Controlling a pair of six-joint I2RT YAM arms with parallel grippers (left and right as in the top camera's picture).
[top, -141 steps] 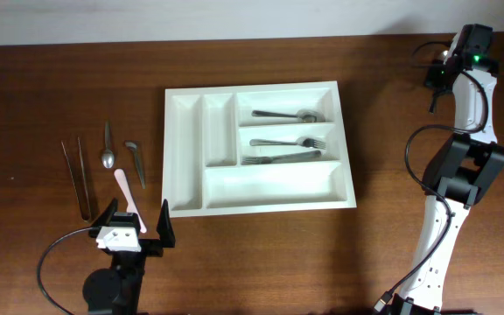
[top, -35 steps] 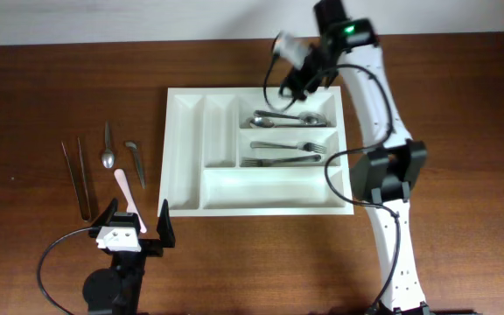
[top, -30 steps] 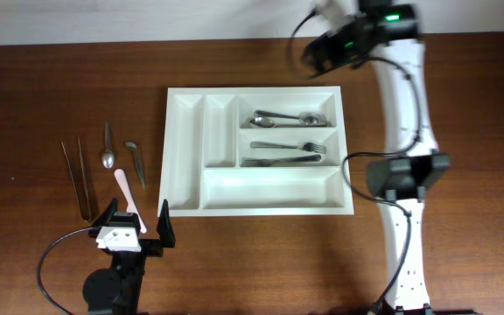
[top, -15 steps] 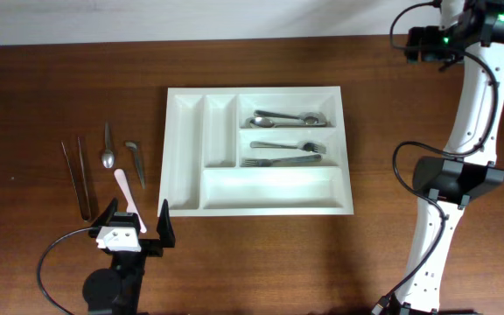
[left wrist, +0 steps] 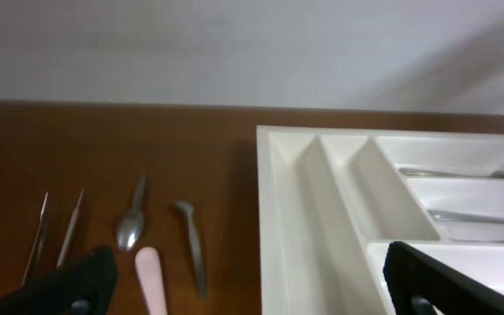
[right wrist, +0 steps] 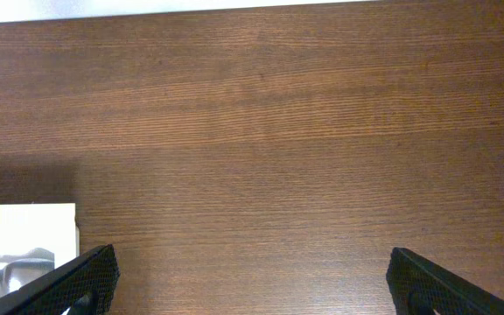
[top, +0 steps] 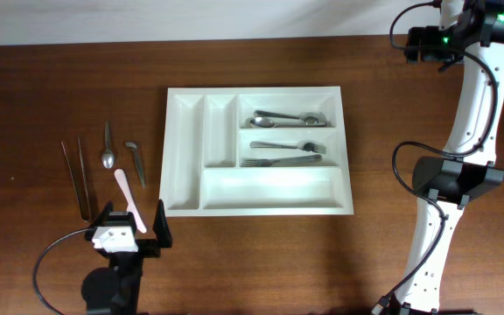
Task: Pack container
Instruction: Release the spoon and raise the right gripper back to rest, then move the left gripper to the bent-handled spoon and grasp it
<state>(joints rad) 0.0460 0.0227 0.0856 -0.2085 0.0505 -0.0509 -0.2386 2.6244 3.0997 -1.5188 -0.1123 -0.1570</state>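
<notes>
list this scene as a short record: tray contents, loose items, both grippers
container: white five-compartment tray, mid-table
in tray: spoon in top right slot, fork below it, another metal utensil below that
loose, left of tray: two thin metal sticks, small spoon, short metal tool, pink-white utensil
left gripper: open, over the pink-white utensil's near end
right gripper: open, empty, past the tray's far right corner
</notes>
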